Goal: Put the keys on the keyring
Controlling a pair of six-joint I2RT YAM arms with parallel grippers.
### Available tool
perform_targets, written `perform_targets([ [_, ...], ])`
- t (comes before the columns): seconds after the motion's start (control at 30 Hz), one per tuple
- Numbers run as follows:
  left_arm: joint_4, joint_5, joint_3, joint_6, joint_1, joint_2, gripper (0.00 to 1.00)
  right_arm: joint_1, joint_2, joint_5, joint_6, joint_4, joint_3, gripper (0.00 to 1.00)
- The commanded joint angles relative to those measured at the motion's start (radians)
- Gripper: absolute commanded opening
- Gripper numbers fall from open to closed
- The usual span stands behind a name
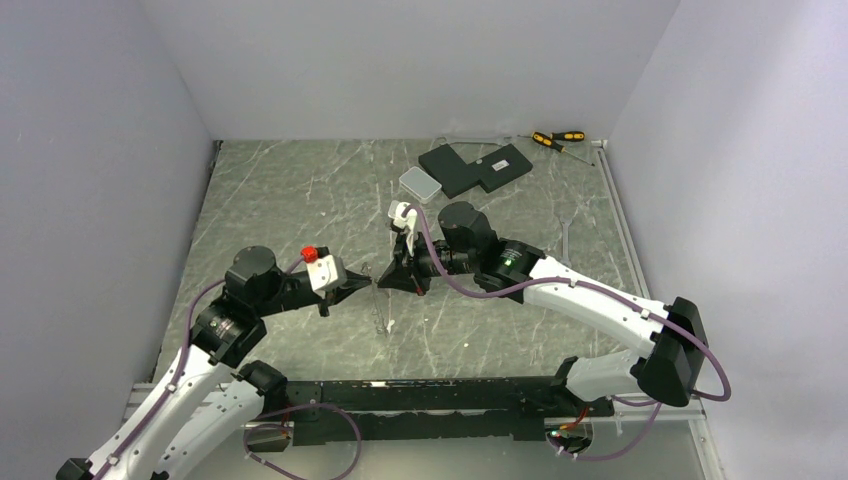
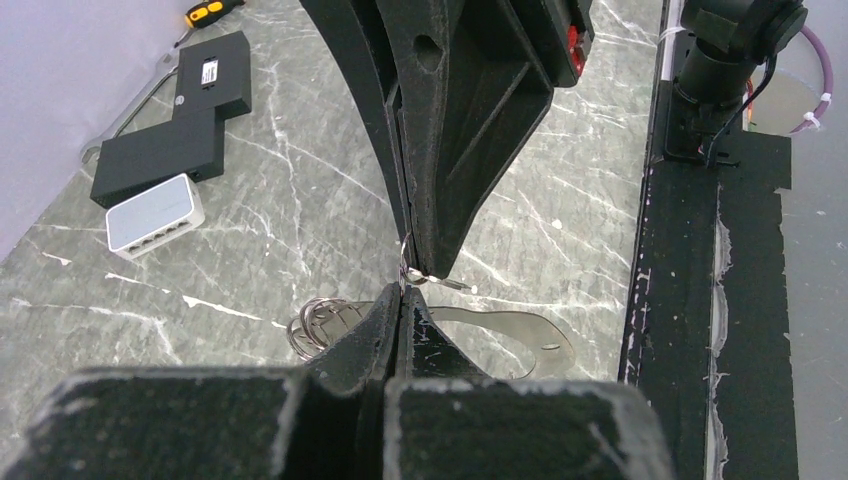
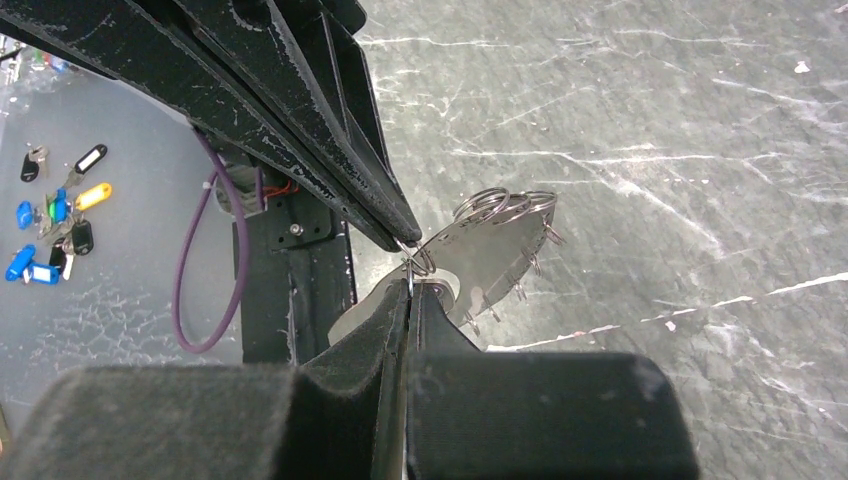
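The keyring (image 1: 380, 312) is a thin silvery loop hanging between the two gripper tips at the table's middle. In the left wrist view it (image 2: 520, 335) shows below the tips, with several small rings bunched at one end. In the right wrist view it (image 3: 495, 245) carries small wire hooks along its edge. My left gripper (image 1: 362, 283) is shut, pinching the keyring's wire at its tip (image 2: 403, 290). My right gripper (image 1: 386, 281) is shut tip to tip against it, pinching a thin silvery wire of the keyring between its pads (image 3: 410, 282).
A small white box (image 1: 419, 181) and black boxes (image 1: 475, 167) lie at the back, with screwdrivers (image 1: 558, 138) by the far wall. A thin wrench (image 1: 567, 235) lies to the right. The black base rail (image 1: 430, 400) runs along the near edge.
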Motion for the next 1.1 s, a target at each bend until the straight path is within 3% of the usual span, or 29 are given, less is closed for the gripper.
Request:
perform_targets([
  [0.0,0.028,0.021,0.022,0.025,-0.002,-0.018,0.00,-0.009,-0.021,0.024,0.011,0.048,0.029,0.00],
  [0.3,0.025,0.002,0.022,0.025,-0.003,-0.032,0.00,-0.014,-0.017,0.009,0.019,0.047,0.026,0.00],
  [0.77,0.024,0.007,0.024,0.025,-0.004,-0.034,0.00,-0.014,-0.004,-0.028,0.008,0.040,0.039,0.31],
  [1.07,0.026,0.014,0.024,0.024,-0.004,-0.033,0.00,-0.014,-0.055,-0.050,-0.086,0.070,-0.011,0.35],
])
